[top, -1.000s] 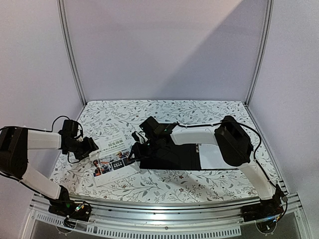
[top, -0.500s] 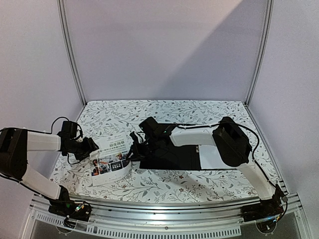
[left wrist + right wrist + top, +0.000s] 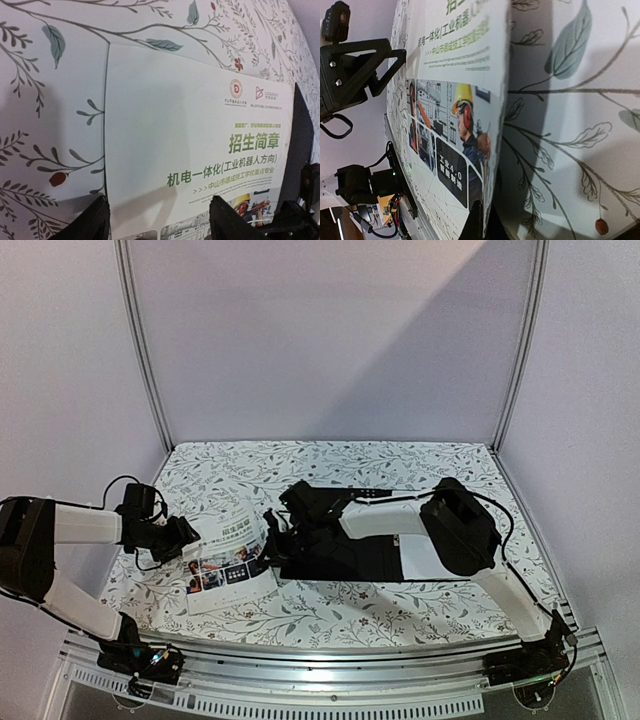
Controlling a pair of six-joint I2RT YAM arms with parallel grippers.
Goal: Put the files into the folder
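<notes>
Top external: folder point(image 3: 350, 558) lies open on the floral cloth point(image 3: 400, 465), black inside up; all places are taken from it. The brochure sheet point(image 3: 225, 565) sits just off the folder's left edge, its folder-side edge raised off the cloth. At that same edge is the right gripper point(image 3: 272, 540). Right wrist view shows its fingers closed, nipping the raised edge, I judge so the sheet rides over the folder's lip rather than butting it. Further left of the folder, at the sheet's far edge, is the left gripper point(image 3: 183, 537), fingers spread wide and gripping nothing; contact unclear. A white sheet point(image 3: 432, 555) lies toward the folder's right end. Room: bare cloth behind the folder, black interior mostly free, right forearm crossing above it
</notes>
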